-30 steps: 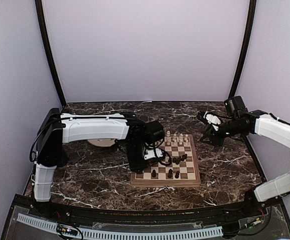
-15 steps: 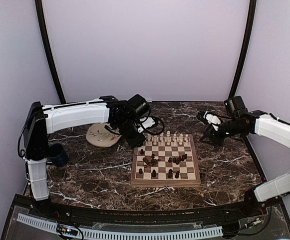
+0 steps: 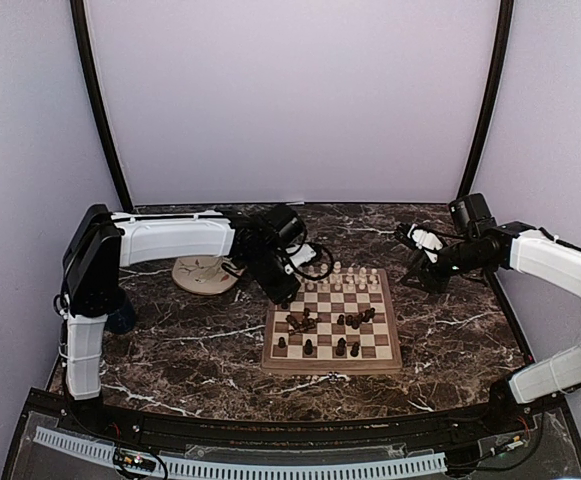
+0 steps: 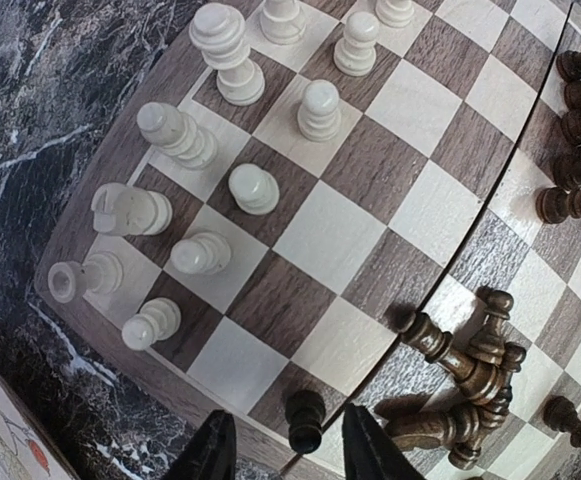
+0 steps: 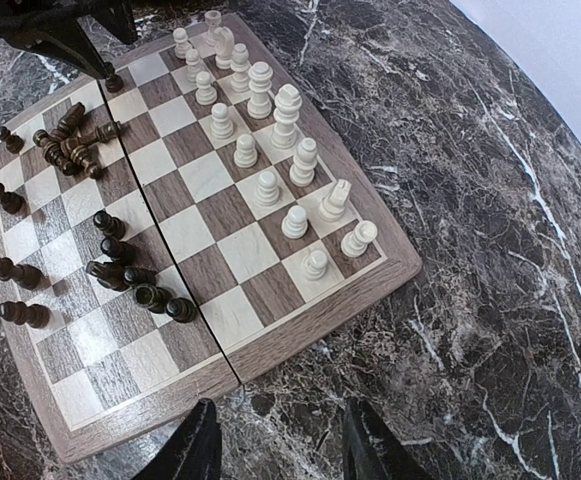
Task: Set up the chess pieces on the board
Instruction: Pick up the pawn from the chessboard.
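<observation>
The pale pieces (image 5: 268, 187) are being shown ranked; the dark pieces (image 5: 70, 140) (several toppled) are only partly placed. The left pincer (image 4: 287, 440) and right pincer (image 5: 280, 425) are being held spread.

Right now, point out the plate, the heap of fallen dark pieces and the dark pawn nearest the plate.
plate (image 3: 198, 281): top view, its bare near part.
heap of dark pieces (image 4: 467, 372): left wrist view, middle of the pile.
dark pawn (image 4: 305, 420): left wrist view, its body.

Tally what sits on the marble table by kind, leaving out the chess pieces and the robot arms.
Chessboard: 1
Round plate: 1
Dark mug, mostly hidden behind the left arm: 1
Total: 3
</observation>
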### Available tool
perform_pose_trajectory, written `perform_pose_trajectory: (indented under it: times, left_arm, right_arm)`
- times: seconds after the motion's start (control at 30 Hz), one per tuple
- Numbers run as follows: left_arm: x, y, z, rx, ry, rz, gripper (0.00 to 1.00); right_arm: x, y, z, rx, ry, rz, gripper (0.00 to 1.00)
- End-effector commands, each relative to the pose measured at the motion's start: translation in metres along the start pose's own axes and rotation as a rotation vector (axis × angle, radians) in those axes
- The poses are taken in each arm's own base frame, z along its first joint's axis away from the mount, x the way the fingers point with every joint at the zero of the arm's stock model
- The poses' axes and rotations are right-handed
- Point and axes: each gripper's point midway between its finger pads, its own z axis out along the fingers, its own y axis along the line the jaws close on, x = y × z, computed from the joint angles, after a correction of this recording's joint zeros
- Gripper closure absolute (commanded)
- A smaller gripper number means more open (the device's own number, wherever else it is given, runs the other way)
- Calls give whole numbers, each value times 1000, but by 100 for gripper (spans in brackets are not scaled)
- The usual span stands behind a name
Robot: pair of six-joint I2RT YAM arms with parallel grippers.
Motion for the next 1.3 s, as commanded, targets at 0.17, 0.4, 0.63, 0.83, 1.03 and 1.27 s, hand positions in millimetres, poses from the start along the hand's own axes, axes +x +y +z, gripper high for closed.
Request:
perform_pose_trajectory:
  times: [0.17,0.4,0.63,0.83,1.03,1.27]
  left_arm:
    - [18,2,15,-23,69,7,68]
    - [24,1,16,-17,102,12,84]
    - [27,0,8,-4,132,27,95]
    - [20,-5,-1,28,112,36,97]
    - [11,-17,-25,89,62,46,96]
    - [18,-60,-51,187,-20,188,95]
  right_arm:
    - [2,-1,4,5,0,-2,58]
    - [2,-2,5,7,2,-2,58]
    - [3,-2,6,6,5,2,58]
    - [3,-1,6,3,6,2,58]
    - [3,-1,6,1,6,3,58]
    - [3,-1,8,-6,10,4,58]
